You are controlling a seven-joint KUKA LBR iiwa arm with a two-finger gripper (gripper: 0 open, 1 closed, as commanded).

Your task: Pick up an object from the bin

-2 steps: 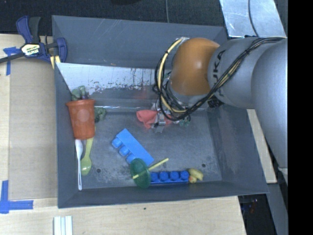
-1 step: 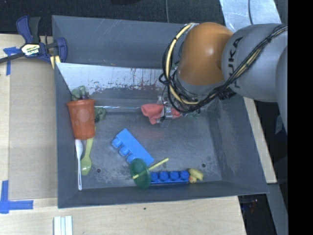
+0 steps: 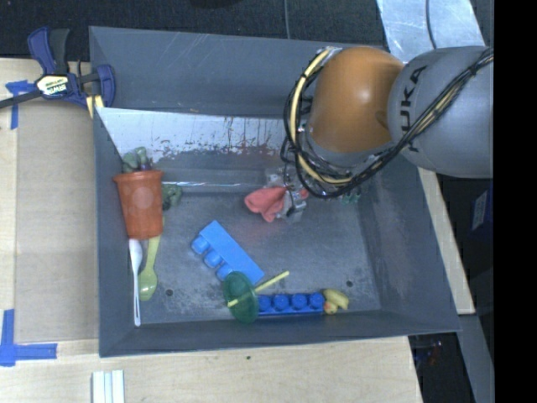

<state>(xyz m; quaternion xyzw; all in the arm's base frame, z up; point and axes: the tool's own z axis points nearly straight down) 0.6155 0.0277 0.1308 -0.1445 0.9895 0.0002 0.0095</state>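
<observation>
Gripper (image 3: 291, 198) is hanging low near bin (image 3: 252, 65) centre, right against a crumpled pink-red piece (image 3: 265, 201). Its grip is hiding under the wrist, cannot tell. Blue toy brick (image 3: 220, 248) is lying nearby.

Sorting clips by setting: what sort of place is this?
Probably a robotics lab: a KUKA arm reaches into a grey metal bin of toys, like a blue block and orange cup.

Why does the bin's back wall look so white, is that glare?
Camera view: likely glare, yes; the far wall reflects light as a pale band, while the floor is dull grey. Same view: the orange cover has a soft sheen on top.
</observation>
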